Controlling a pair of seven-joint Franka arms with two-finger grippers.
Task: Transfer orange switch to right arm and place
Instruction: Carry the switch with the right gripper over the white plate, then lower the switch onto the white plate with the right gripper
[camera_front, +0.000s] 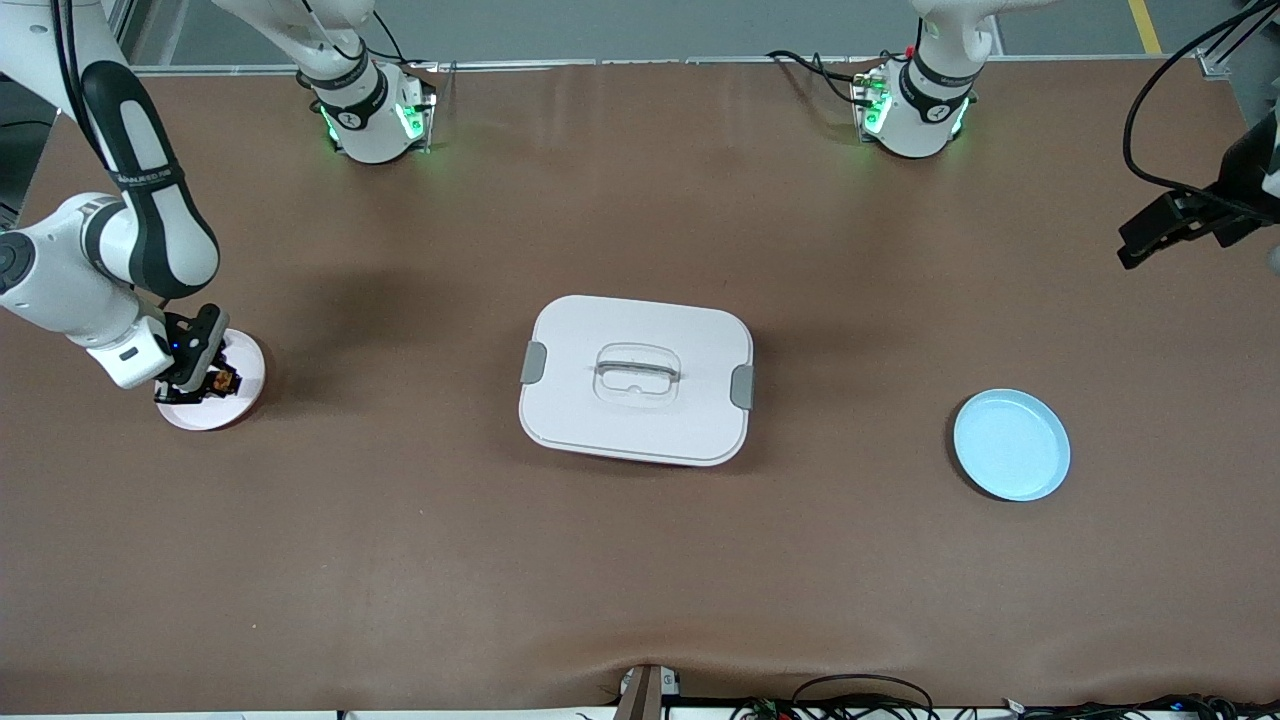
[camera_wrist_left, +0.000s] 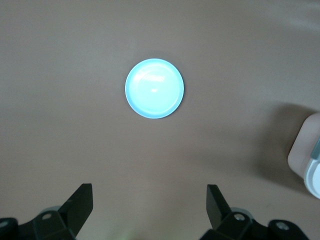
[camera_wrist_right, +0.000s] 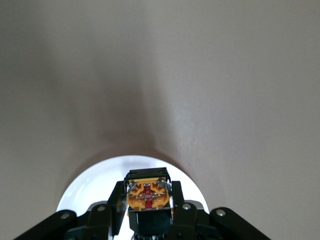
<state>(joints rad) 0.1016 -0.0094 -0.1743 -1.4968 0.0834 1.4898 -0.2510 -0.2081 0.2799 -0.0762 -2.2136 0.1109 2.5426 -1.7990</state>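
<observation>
The orange switch (camera_front: 226, 380), a small black block with an orange face, is held between the fingers of my right gripper (camera_front: 203, 378). The gripper is low over the white plate (camera_front: 246, 362) at the right arm's end of the table. In the right wrist view the switch (camera_wrist_right: 148, 193) sits between the shut fingers, orange face showing, over the white plate (camera_wrist_right: 87, 186). I cannot tell whether it touches the plate. My left gripper (camera_front: 1150, 235) is open and empty, up in the air at the left arm's end; its own view shows the gripper (camera_wrist_left: 148, 206) with jaws wide apart.
A white lidded box (camera_front: 636, 379) with a handle and grey clasps stands mid-table; its corner shows in the left wrist view (camera_wrist_left: 309, 159). A light blue plate (camera_front: 1011, 444) lies toward the left arm's end and shows in the left wrist view (camera_wrist_left: 154, 88).
</observation>
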